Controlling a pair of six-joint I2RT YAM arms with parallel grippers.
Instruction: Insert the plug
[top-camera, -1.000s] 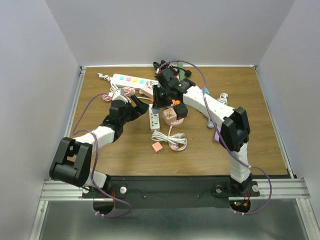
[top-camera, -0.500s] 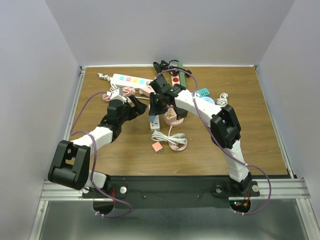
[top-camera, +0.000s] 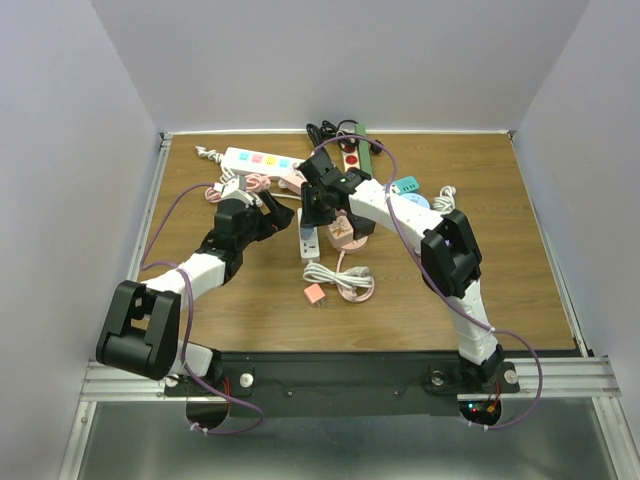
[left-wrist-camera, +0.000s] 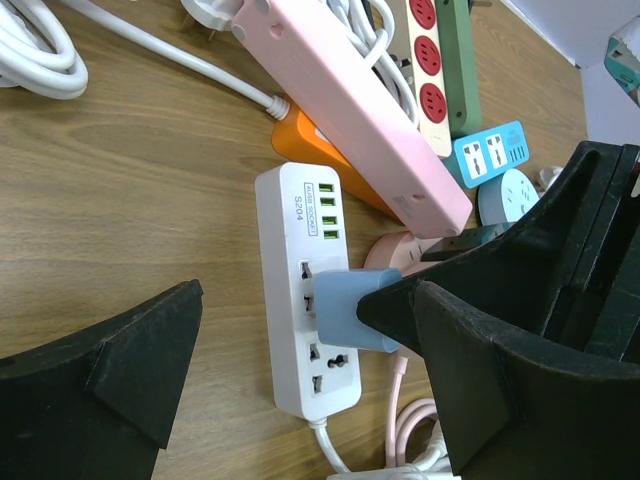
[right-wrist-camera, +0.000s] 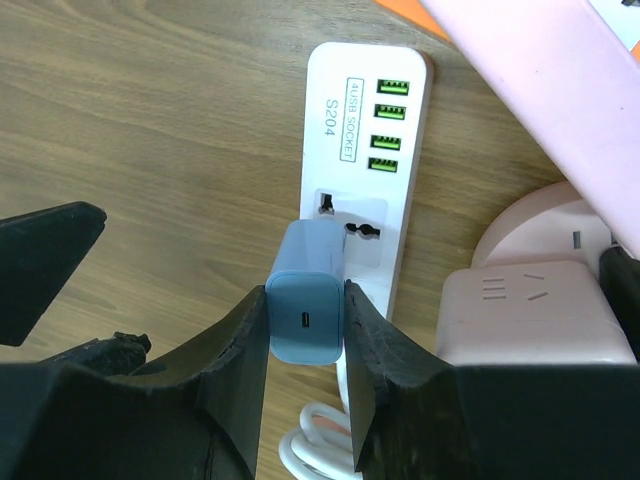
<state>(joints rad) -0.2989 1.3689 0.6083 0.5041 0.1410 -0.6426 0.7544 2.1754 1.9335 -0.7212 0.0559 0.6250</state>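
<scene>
A white power strip (right-wrist-camera: 362, 160) with green USB ports lies on the wooden table; it also shows in the left wrist view (left-wrist-camera: 300, 270) and in the top view (top-camera: 309, 241). My right gripper (right-wrist-camera: 306, 330) is shut on a blue plug adapter (right-wrist-camera: 307, 305), which sits over the strip's second socket; the blue plug adapter also shows in the left wrist view (left-wrist-camera: 345, 310). Whether the pins are fully seated is hidden. My left gripper (left-wrist-camera: 300, 370) is open and empty, its fingers in the air to the left of the strip.
A pink power strip (left-wrist-camera: 350, 100), an orange block (left-wrist-camera: 320, 150), a green-and-cream strip (left-wrist-camera: 440, 70) and blue adapters (left-wrist-camera: 490, 155) crowd the far side. A pink round socket (right-wrist-camera: 530, 290) and coiled cables (top-camera: 340, 280) lie beside the white strip. A small pink plug (top-camera: 315, 294) lies nearer.
The right arm lowered the blue plug onto the white strip between the earliest frame and half a second ago. Since then almost nothing has moved.
</scene>
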